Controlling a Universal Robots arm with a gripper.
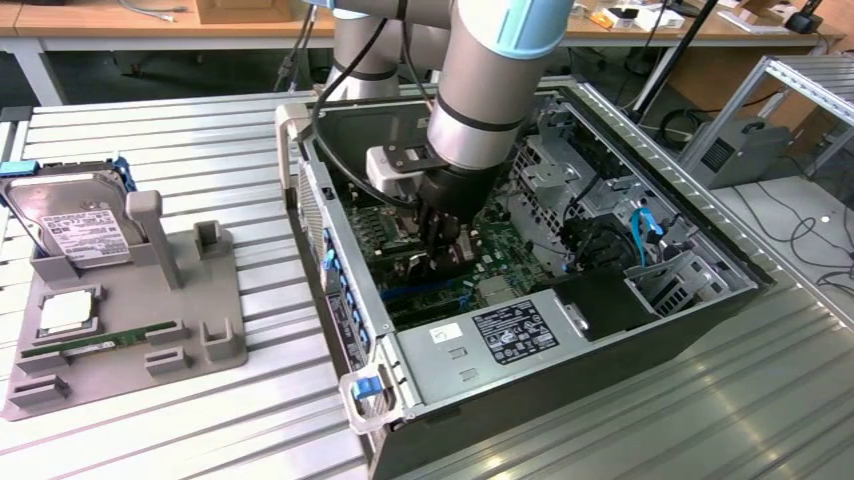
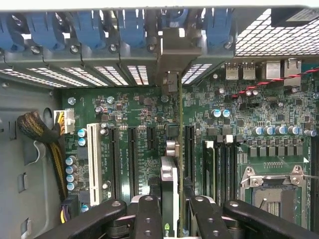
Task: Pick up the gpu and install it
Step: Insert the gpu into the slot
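- Your gpu (image 2: pixel 170 181) stands edge-on in the wrist view, a thin black slab upright over the motherboard (image 2: pixel 239 124), among the long black expansion slots (image 2: pixel 133 159).
- Its silvery end bracket (image 2: pixel 172 55) sits up against the rear wall of the case, in line with the row of blue clips (image 2: pixel 89 27).
- You can't tell from this angle whether the card's lower edge is down in a slot or just above one.
- The gripper (image 2: pixel 175 219) has its black fingers (image 2: pixel 148 219) closed in on either face of the card, pinching it between them.
- In the exterior view the gripper (image 1: pixel 441 250) is deep inside the open computer case (image 1: pixel 315 200), with the arm (image 1: pixel 494 90) coming down from above.
- A white slot (image 2: pixel 92 164) lies beside the black ones, and the CPU socket (image 2: pixel 271 186) is on the card's other side.
- On the exterior view's left, well apart from the case, a grey holder (image 1: pixel 200 330) carries the hard drive (image 1: pixel 80 225) and the green memory stick (image 1: pixel 100 343) on the slatted metal table (image 1: pixel 200 130).
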